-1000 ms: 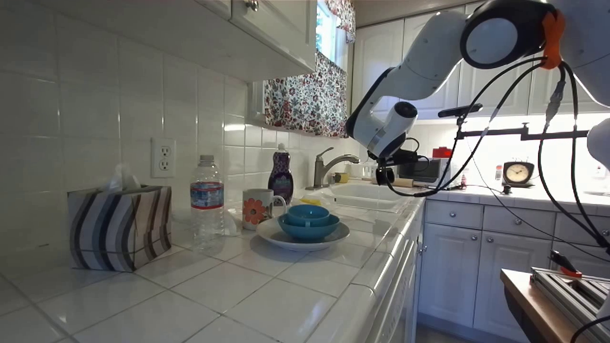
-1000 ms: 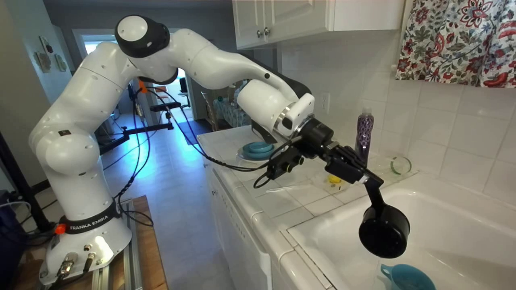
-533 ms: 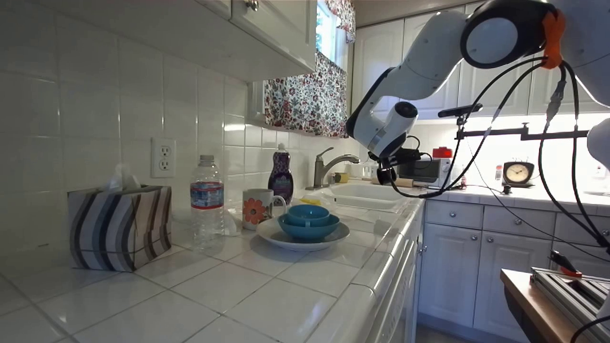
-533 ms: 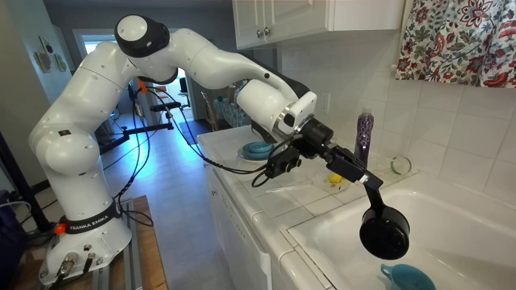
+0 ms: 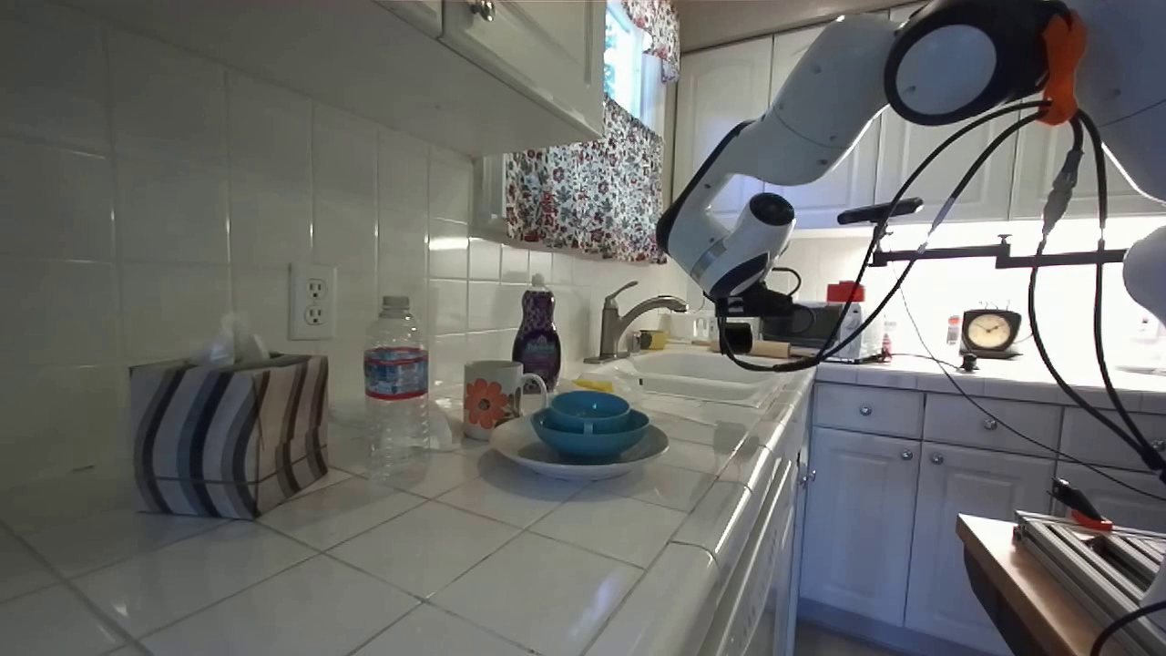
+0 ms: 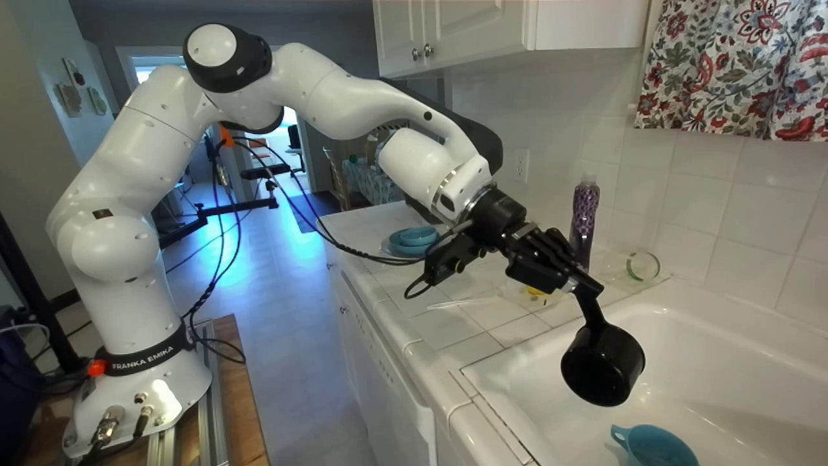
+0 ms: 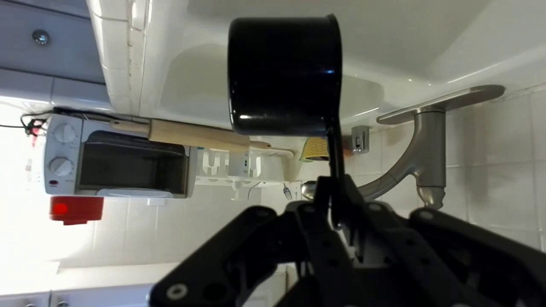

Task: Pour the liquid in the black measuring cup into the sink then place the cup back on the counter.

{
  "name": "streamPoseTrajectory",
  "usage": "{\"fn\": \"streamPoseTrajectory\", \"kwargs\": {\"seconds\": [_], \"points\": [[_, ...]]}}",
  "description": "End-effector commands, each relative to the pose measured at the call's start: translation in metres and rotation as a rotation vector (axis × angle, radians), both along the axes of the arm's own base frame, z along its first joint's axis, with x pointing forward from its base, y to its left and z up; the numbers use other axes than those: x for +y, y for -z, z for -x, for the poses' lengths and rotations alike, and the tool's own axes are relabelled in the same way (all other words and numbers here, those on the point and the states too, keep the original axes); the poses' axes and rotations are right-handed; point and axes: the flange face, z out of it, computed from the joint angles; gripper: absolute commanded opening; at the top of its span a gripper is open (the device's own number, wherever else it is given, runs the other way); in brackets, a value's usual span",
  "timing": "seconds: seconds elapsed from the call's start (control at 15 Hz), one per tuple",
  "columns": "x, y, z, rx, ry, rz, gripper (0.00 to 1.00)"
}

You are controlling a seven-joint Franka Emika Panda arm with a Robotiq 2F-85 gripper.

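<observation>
Black cup (image 6: 605, 362), handle (image 6: 590, 310) clenched in the gripper (image 7: 337, 185), has just turned slightly, sideways above the sink (image 6: 718, 362): pour likely nearly done, return to counter (image 6: 453, 327) outstanding.

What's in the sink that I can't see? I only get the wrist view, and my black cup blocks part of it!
Observer: In an exterior view, a blue cup with a handle is in the sink, partly cut off by the bottom edge of that picture.
Operator: Ooh, a blue one! And after I pour, my black cup has to go on the counter. What's on there already?
Observer: In both exterior views, stacked blue dishes rest on a plate on that counter.
</observation>
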Motion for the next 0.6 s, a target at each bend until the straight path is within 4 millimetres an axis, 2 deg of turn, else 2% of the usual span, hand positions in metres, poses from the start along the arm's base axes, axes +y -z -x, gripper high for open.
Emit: {"fn": "streamPoseTrajectory", "kwargs": {"seconds": [0.0, 0.13, 0.53], "points": [[0.013, -0.004, -0.007, -0.173, 0.09, -0.063, 0.02], [0.02, -0.011, -0.015, -0.276, 0.112, -0.074, 0.02], [0.038, -0.004, -0.029, -0.537, 0.237, -0.156, 0.02]]}}
